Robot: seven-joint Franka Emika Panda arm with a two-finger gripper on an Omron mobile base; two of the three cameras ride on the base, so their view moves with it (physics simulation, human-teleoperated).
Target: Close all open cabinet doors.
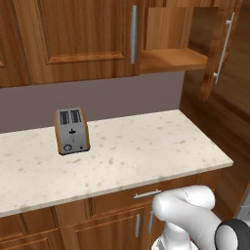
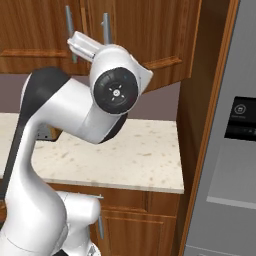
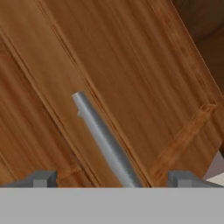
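With the released hand (image 3: 111,179) facing a door (image 3: 131,65) handle (image 3: 105,140), push flat beside it until shut.

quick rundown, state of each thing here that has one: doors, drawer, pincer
right wall door: swung open, shelf behind it bare
left wall door: shut
drawer: shut
base doors: shut
toaster: upright, slots empty
pincer: open, tips still short of a door handle, not touching it
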